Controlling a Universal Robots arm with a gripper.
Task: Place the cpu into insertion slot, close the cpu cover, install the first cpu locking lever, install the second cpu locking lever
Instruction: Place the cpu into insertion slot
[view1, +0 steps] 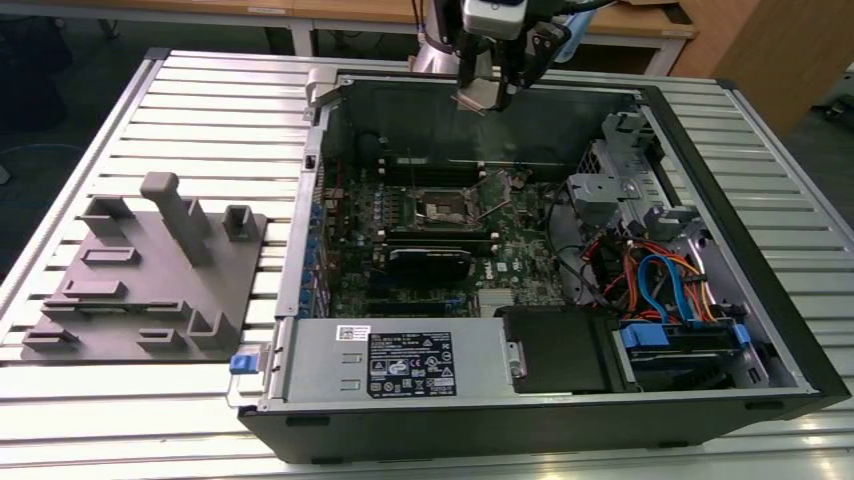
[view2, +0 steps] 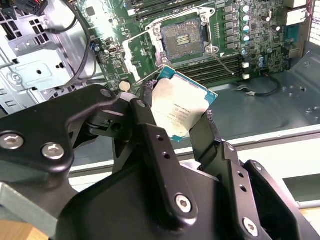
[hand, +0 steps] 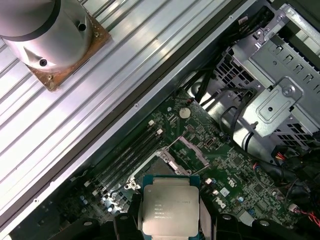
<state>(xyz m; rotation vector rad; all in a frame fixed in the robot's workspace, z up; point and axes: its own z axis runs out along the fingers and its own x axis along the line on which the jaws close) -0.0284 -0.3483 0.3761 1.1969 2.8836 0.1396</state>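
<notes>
My gripper (view1: 483, 98) hangs above the far wall of the open computer case (view1: 747, 240), shut on the cpu. In both wrist views the cpu (view2: 182, 110) (hand: 170, 207) is a silver-topped square chip held by two opposite edges between the black fingers (view2: 145, 107). The insertion slot (view1: 443, 207) (view2: 182, 35) lies uncovered on the green board, well below and ahead of the chip. The cpu cover (hand: 192, 150) stands tilted up at one side of the slot. A thin wire lever (view2: 225, 57) sticks out beside the socket frame.
Grey drive cages (view1: 621, 180) and cable bundles (view1: 667, 280) fill the case's right side in the exterior view. The power supply (view1: 400, 360) lies along its near edge. A grey fixture plate (view1: 147, 270) rests on the slatted table at the exterior view's left. The arm's base (hand: 50, 30) is behind the case.
</notes>
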